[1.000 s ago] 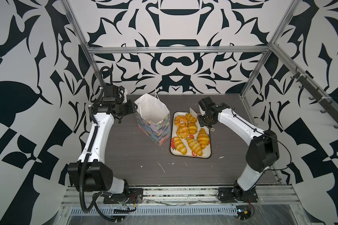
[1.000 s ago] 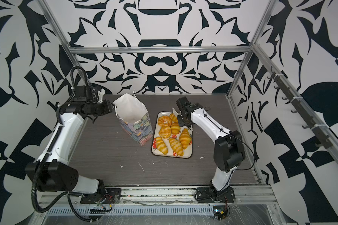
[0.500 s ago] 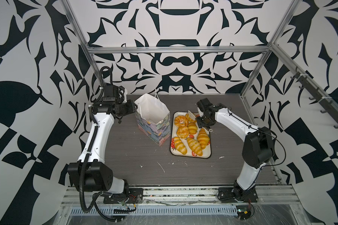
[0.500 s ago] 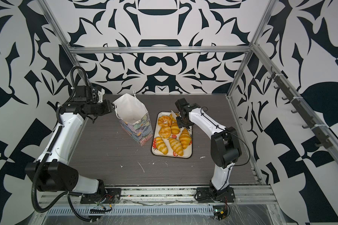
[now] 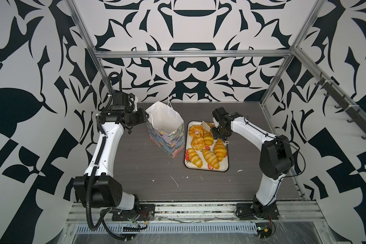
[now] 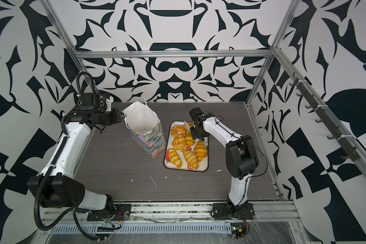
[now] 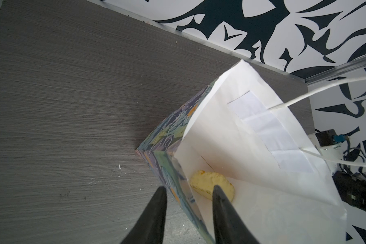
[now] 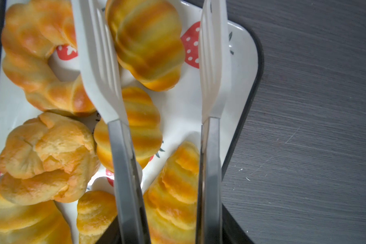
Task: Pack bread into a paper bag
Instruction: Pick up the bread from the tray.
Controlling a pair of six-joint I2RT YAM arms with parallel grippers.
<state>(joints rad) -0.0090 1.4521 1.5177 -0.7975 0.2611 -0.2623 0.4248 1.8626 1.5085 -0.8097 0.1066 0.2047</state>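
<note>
Dark grey wood-grain worktop [image 5: 135,169]. Paper bag [image 5: 167,137] stands upright toward the back, mouth open. Cream strawberry-print tray [image 5: 206,169] lies flat just beside the bag. Small white scraps [image 5: 174,181] lie scattered on the bare surface nearer the front.

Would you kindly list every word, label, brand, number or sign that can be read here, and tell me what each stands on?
No readable text in any view.
The paper bag bears only a floral print; the white patches inside it are blank.
The tray shows only strawberries, the walls only black shapes, the tongs nothing.
The electronics at the front rail are too small to read.
</note>
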